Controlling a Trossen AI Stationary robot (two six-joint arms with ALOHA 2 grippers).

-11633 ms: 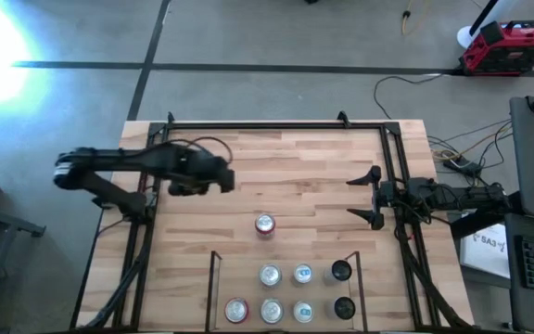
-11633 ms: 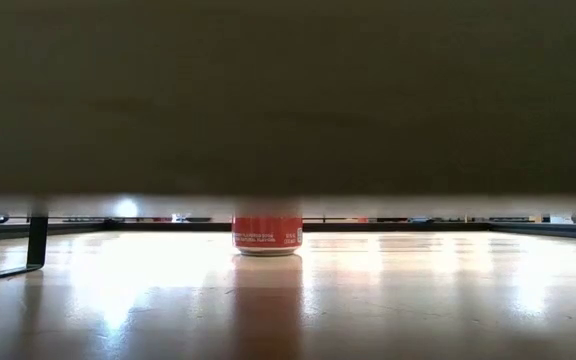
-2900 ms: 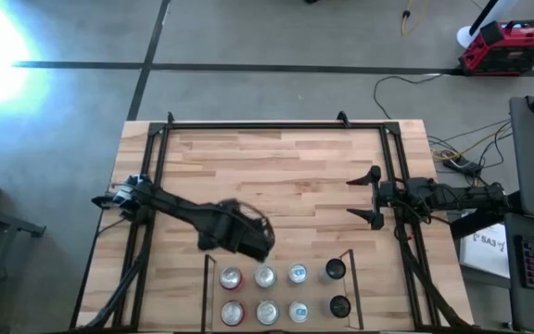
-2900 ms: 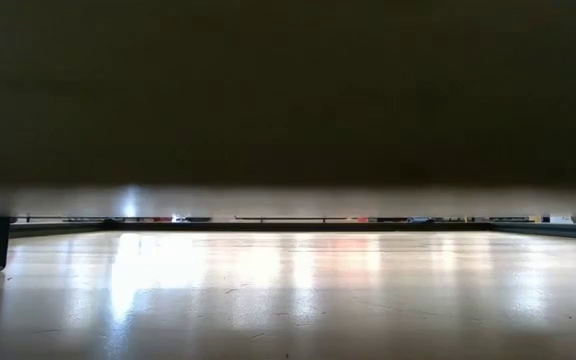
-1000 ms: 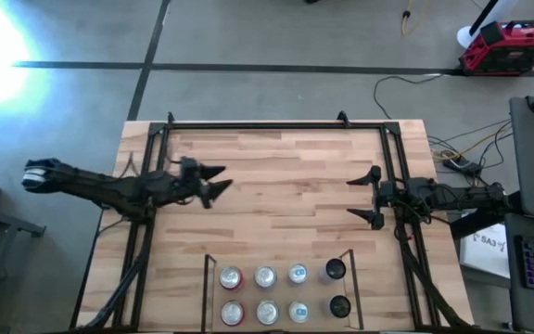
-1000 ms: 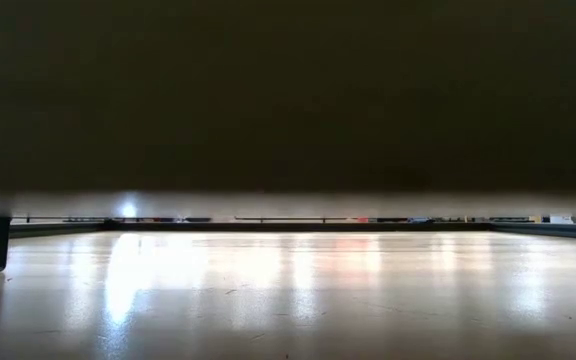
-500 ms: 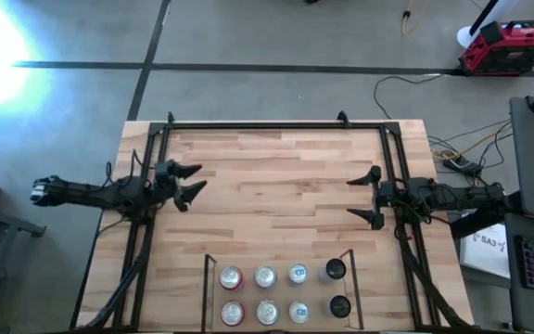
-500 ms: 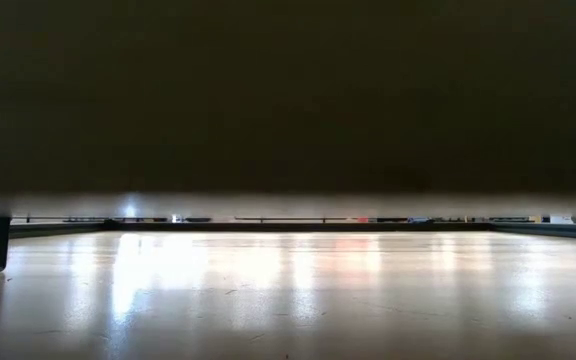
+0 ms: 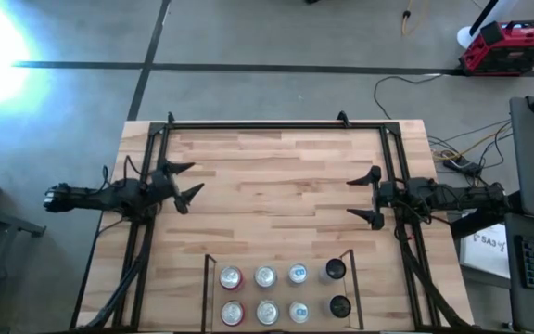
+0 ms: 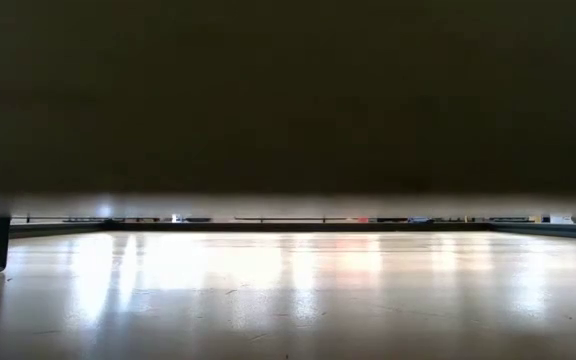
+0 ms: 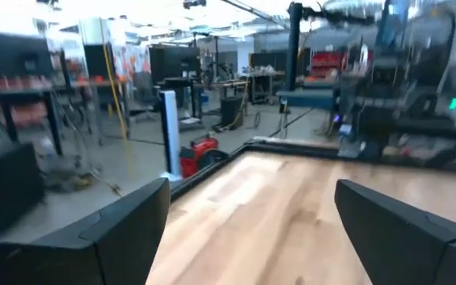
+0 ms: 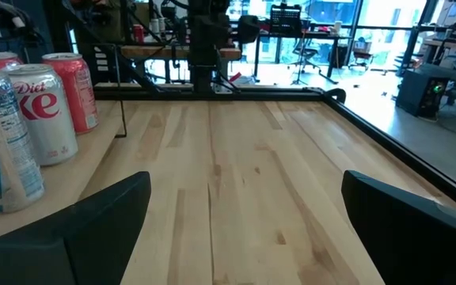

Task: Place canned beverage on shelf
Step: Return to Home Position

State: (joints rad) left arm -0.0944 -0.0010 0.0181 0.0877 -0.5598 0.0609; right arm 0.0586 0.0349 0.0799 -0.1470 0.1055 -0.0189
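Your left gripper hangs released, fingers spread wide with nothing between them. It is well apart from the shelf, out past its red-can end and farther up the table. Your right gripper is likewise spread and empty, up-table from the shelf's black-can end and nearer to it than the left one is.

Between the shelf's two thin rails, eight cans stand upright in two rows of four. From one rail to the other they are red cans, silver cans, blue cans and black cans. The rails run off the high view's lower edge.

In the right wrist view you see a few of the cans from the side, and the nearest is cut off by the frame. A dark band covers most of the low view, leaving you only a strip of bare tabletop.
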